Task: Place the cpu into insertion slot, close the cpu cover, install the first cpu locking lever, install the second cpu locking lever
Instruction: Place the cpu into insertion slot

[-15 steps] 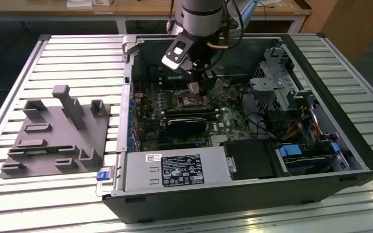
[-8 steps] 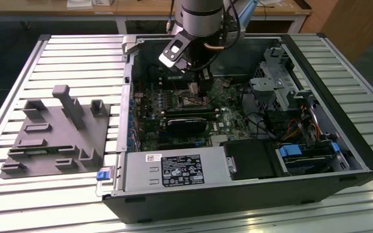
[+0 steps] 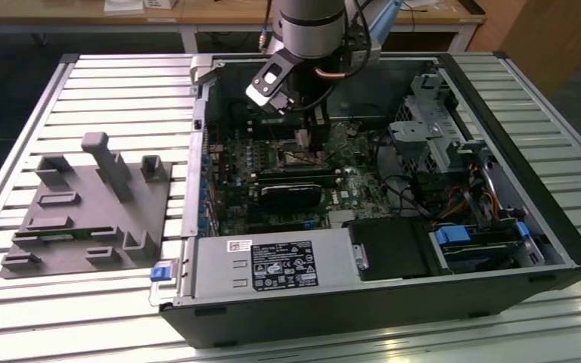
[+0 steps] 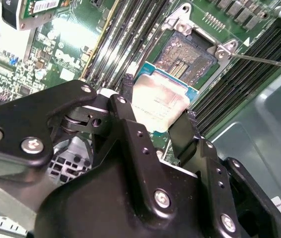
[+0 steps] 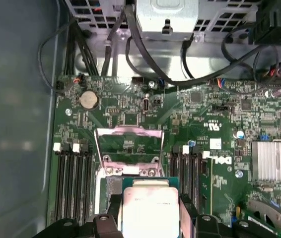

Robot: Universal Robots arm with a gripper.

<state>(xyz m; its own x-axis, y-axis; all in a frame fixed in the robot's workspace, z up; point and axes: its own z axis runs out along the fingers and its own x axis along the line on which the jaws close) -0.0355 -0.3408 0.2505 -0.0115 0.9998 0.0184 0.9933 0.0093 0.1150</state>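
While the gripper [image 4: 158,99] hangs at the upper centre of the exterior view, its fingers [image 4: 130,119] pinch the cpu [image 4: 156,110] by opposite edges. The chip is close beside the insertion slot [image 4: 190,54] — not seated. The cpu cover [image 5: 128,131] stands raised.

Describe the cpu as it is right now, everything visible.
The cpu is a small flat square chip: a pale, smudged silvery metal lid on a thin blue-green board that shows as a rim. The gripper clamps it by two opposite edges between black fingers. It hangs just off the open insertion slot, whose contacts lie bare, so it is not seated.
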